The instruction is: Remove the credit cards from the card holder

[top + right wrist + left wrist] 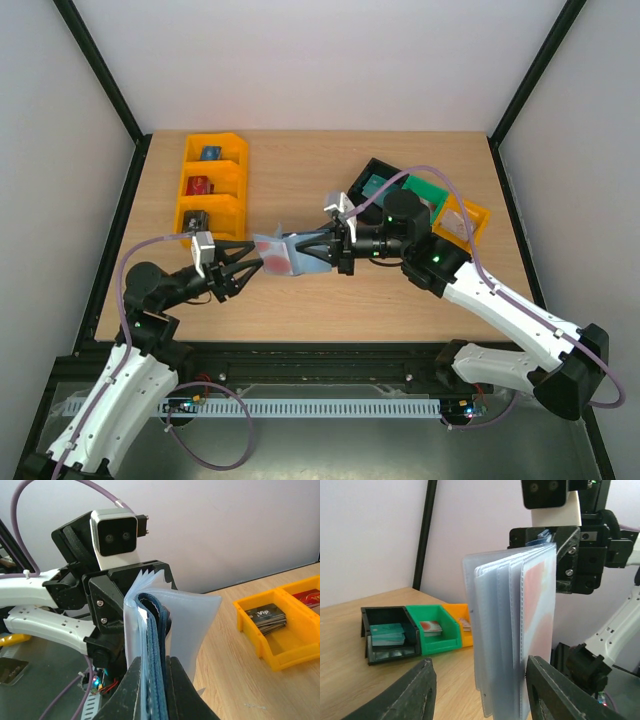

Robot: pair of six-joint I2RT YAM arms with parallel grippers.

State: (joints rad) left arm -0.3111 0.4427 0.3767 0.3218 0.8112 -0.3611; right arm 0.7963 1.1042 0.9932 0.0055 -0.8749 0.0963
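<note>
Card holder (290, 253) hangs fanned open above the near middle of the bench (300, 310), its navy spine clamped in the right gripper (312, 252). The left gripper (256, 262) straddles the loose sleeves, jaws apart. The clear sleeves look light, floppy and probably slick, and would likely buckle if pushed. A stiffer reddish credit card (537, 605) seems best pinched by an exposed edge. An orange bin (210, 185) sits toward the far left corner.
</note>
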